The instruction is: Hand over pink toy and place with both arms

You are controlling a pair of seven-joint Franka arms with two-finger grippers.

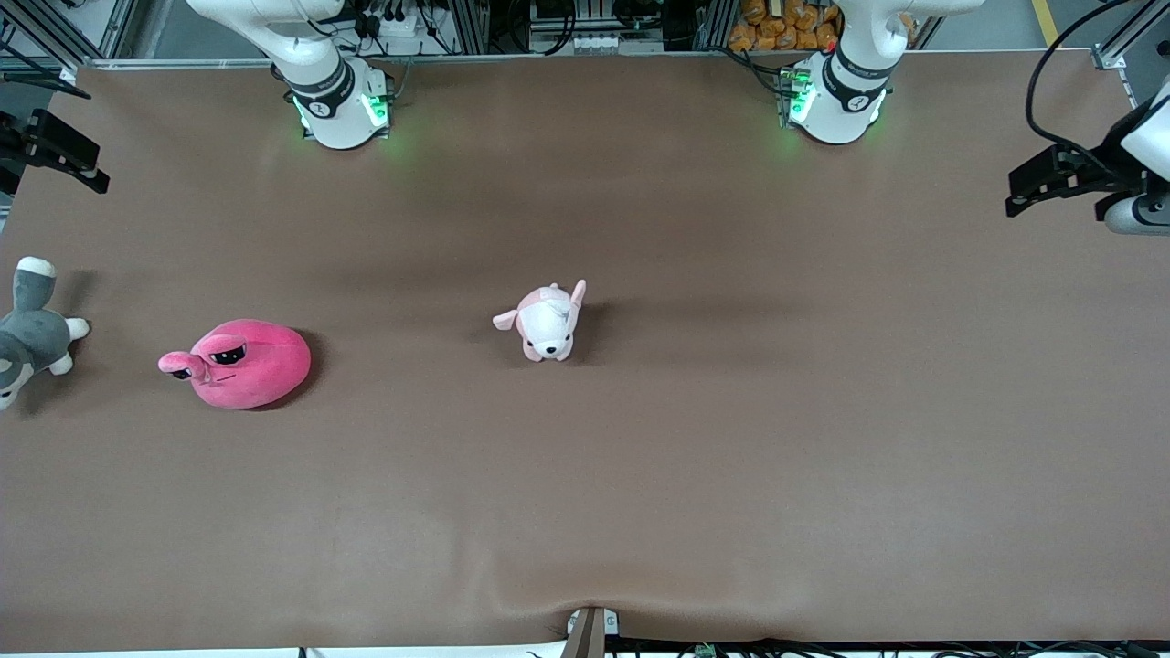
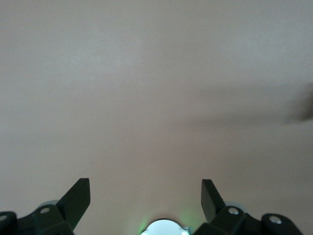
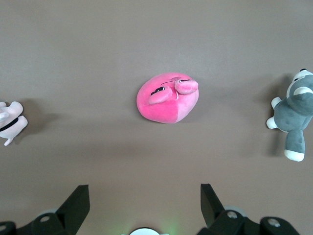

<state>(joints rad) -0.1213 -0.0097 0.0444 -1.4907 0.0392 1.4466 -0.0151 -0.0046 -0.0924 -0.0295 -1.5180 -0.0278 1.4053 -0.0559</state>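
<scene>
The pink toy [image 1: 242, 366] lies on the brown table [image 1: 731, 411] toward the right arm's end, snout pointing to that end. It also shows in the right wrist view [image 3: 166, 100]. My right gripper [image 3: 145, 188] is open and empty, held high over the table near its own base [image 1: 338, 100], well apart from the toy. My left gripper [image 2: 145, 183] is open and empty, high over bare table near its base [image 1: 836, 100]. Both hands show in the front view.
A pale pink-and-white puppy plush [image 1: 547, 322] stands mid-table. A grey-and-white plush animal [image 1: 32, 334] lies at the edge of the right arm's end. My black grippers stick in over both table ends [image 1: 55, 151] [image 1: 1069, 178].
</scene>
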